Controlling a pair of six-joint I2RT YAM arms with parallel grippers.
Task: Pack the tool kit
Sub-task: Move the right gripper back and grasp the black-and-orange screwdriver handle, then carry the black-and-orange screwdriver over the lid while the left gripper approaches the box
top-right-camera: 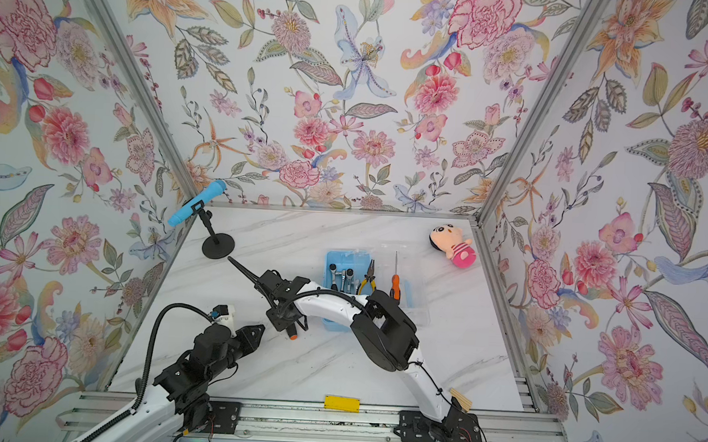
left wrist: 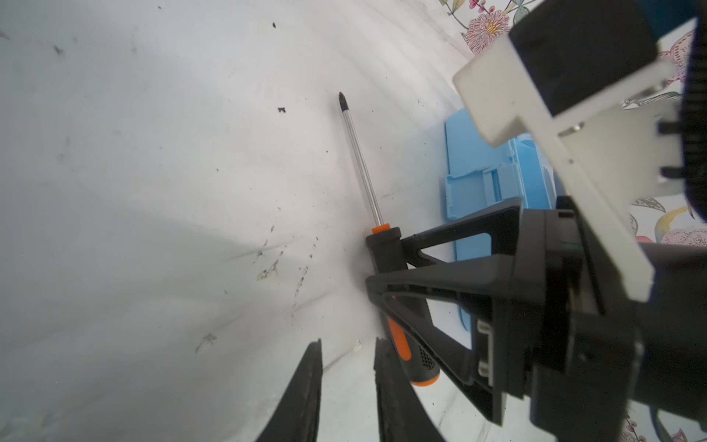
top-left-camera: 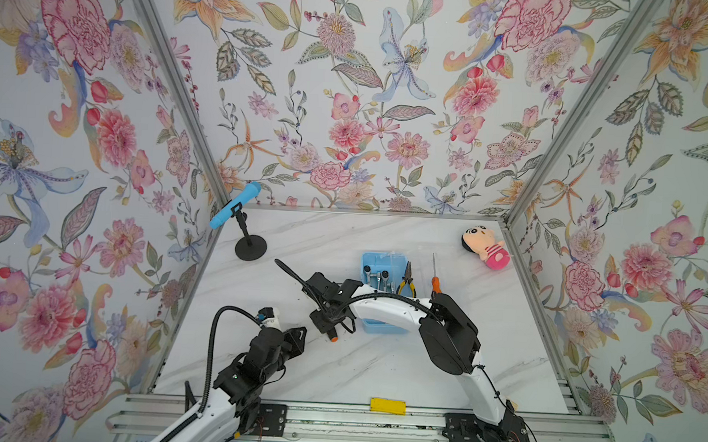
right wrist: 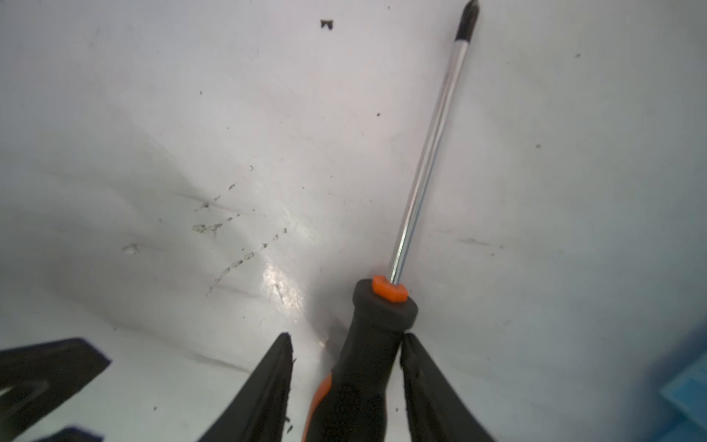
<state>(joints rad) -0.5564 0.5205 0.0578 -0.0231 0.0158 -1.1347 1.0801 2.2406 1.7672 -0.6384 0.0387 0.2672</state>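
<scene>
Box [top-left-camera: 379, 260] light blue; screwdriver [right wrist: 373, 336] orange-black; pliers [top-left-camera: 408, 284] yellow-handled; walls [top-left-camera: 350, 105] floral; table [top-left-camera: 378, 369] white marble.

1. No readable text, brand, number or sign in any view.
2. yellow tag [top-left-camera: 387, 405]: looks blank, too small to tell.
3. screwdriver [right wrist: 377, 317] handle: no legible marking.

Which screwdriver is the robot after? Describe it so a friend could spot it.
Find the light-blue box mid-table. In a top view, left of it on bare marble lies a screwdriver straddled by the right gripper; the other screwdriver lies right of the box, beside the pliers.
</scene>
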